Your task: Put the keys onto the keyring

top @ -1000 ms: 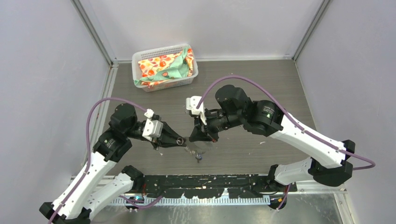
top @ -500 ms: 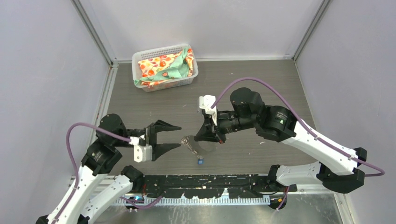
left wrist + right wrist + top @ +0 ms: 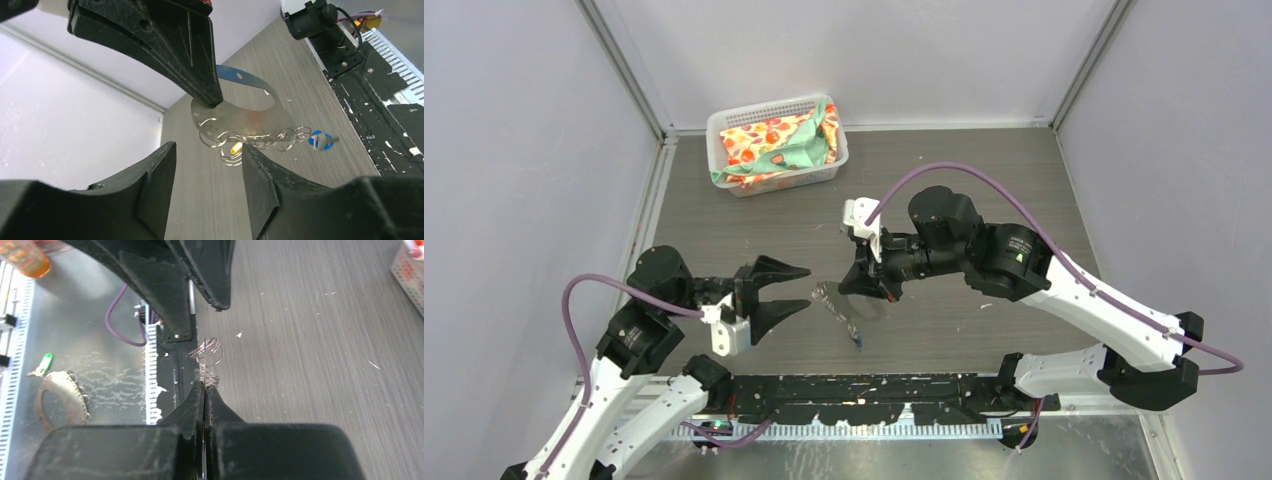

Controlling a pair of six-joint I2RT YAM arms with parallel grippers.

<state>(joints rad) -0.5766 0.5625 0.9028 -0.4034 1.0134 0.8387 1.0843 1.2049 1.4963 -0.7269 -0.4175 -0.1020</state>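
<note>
My right gripper is shut on the keyring, a pale flat metal piece held above the table. In the left wrist view the keyring shows a fringe of wire loops along its lower side. The keys hang among those loops: the yellow-headed one near the left end, the blue-headed one at the right end. From above only the blue key shows. My left gripper stands open just left of the keyring, holding nothing. In the right wrist view the right gripper pinches the keyring edge-on, with wire loops beyond its tips.
A white basket with patterned cloth stands at the back left. A black rail runs along the near edge. On the metal shelf past it lie another oval metal piece and a green-headed key.
My left gripper was shut at the keyring a second ago; it has opened and drawn back to the left. The right gripper has shifted slightly, with the keyring still in it.
</note>
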